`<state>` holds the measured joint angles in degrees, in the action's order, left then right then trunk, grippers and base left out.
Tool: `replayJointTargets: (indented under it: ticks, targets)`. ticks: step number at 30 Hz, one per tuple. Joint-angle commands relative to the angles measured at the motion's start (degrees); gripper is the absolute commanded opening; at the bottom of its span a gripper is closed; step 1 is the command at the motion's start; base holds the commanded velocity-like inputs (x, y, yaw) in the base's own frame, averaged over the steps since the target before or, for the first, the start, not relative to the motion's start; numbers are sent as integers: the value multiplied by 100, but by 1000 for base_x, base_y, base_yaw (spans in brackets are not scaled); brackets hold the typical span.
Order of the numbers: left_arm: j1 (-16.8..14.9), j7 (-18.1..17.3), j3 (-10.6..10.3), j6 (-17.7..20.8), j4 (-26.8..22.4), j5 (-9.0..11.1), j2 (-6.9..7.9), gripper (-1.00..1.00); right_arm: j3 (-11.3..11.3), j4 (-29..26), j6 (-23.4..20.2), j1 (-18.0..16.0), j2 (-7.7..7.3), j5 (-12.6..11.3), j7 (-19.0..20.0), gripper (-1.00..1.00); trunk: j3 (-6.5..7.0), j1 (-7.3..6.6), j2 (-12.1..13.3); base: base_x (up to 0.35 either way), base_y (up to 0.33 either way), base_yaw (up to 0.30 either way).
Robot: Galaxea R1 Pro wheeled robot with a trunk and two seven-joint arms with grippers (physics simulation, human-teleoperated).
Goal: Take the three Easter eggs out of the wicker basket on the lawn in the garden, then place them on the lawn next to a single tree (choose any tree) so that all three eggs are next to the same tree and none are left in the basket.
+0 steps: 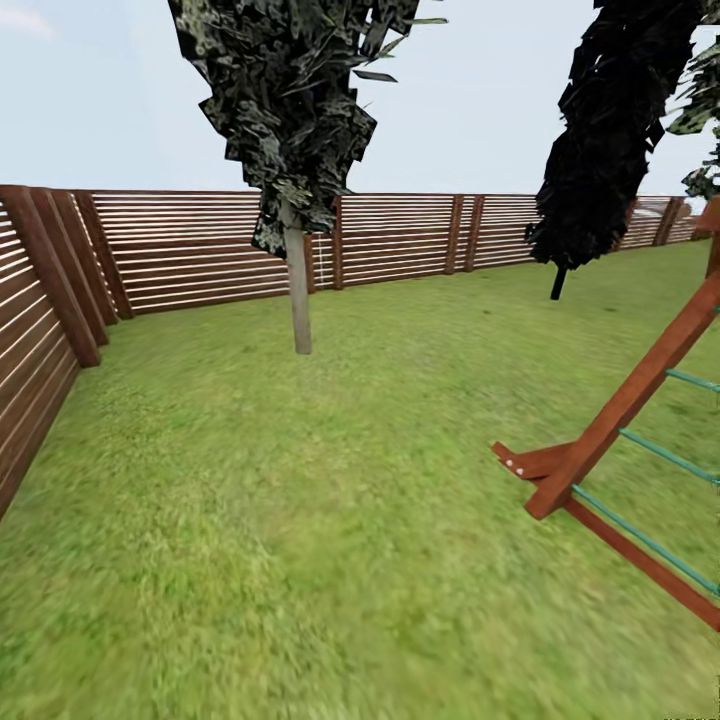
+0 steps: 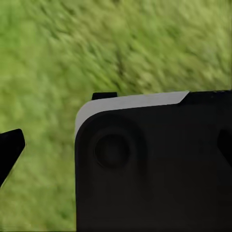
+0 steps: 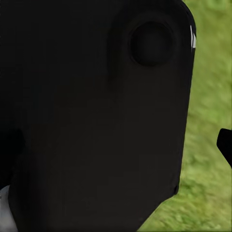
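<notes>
1. My head camera faced a corner of the garden: open lawn (image 1: 300, 520), a brown slatted fence (image 1: 200, 245) along the back and left, and a wooden frame with green rungs (image 1: 640, 450) at the right.
2. One tree (image 1: 298, 290) with a pale straight trunk stood ahead on the grass near the fence; a darker, narrow tree (image 1: 605, 150) stood further right.
3. No Easter egg and no wicker basket appeared in the frames, so I could not state their location.
4. The wrist cameras showed dark housing over blurred grass. Two dark tips (image 2: 9, 150) showed wide apart in each wrist view. Both claws were open, and I saw no egg in them.
5. Risk, as I judged it: driving toward the pale-trunked tree could bring my right side against the wooden frame if the base swung wide.
6. Risk: if I used both the pale-trunked tree and the dark narrow tree, the eggs would end up split between trees.
</notes>
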<state>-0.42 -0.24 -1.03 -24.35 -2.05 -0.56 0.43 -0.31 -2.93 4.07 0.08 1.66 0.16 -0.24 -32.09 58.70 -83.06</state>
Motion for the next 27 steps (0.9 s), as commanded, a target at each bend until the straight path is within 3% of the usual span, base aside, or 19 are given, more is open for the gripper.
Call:
replayJointTargets:
  ticks: [1, 17, 27]
  targets:
    - [-2, -2, -8, -17, 3, -5, 1, 100, -4, -3, 11, 1, 1, 1, -3, 100, -4, 3, -2, 286, 193, -220]
    - [-2, -2, -3, -17, 3, -2, 1, 100, -4, 3, 15, 1, 44, 1, -3, 100, -4, 3, -2, 286, 193, -46]
    - [-2, -2, -2, -17, 3, -1, 1, 100, -4, 3, 14, 1, 43, 4, -2, 100, -4, 3, -2, 286, 193, -216]
